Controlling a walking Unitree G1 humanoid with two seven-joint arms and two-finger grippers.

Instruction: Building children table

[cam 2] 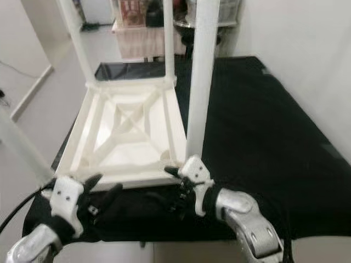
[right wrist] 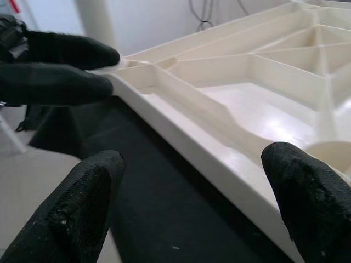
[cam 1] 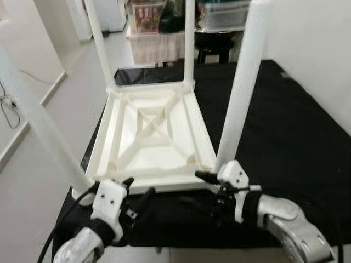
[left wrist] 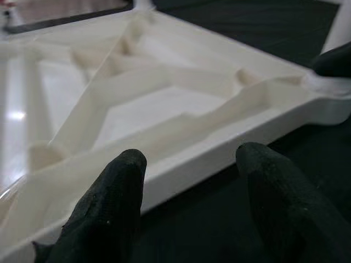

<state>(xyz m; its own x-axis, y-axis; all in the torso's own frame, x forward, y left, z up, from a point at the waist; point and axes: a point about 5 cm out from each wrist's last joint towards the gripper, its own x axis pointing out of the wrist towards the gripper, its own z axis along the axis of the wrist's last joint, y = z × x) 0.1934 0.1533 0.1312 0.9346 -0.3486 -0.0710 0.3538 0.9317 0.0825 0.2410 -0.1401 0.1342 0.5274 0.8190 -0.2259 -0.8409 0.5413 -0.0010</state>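
Nearest the camera, the left gripper [cam 1: 137, 193] hovers beside the near edge of a cream-white plastic children's table [cam 1: 151, 137], its two black fingers [left wrist: 109, 208] spread apart and empty. The right gripper [cam 1: 211, 189] sits at the table's near right corner, its jaws also wide apart with nothing between them, one fingertip close to the base of the near right leg [cam 1: 241, 87]. The table lies upside down on a black cloth mat [cam 1: 285, 137], its ribbed underside facing up and four white tubular legs pointing upward. Beyond the table's far edge stands a low stand draped in pale cloth [cam 1: 156, 46], with boxes on top.
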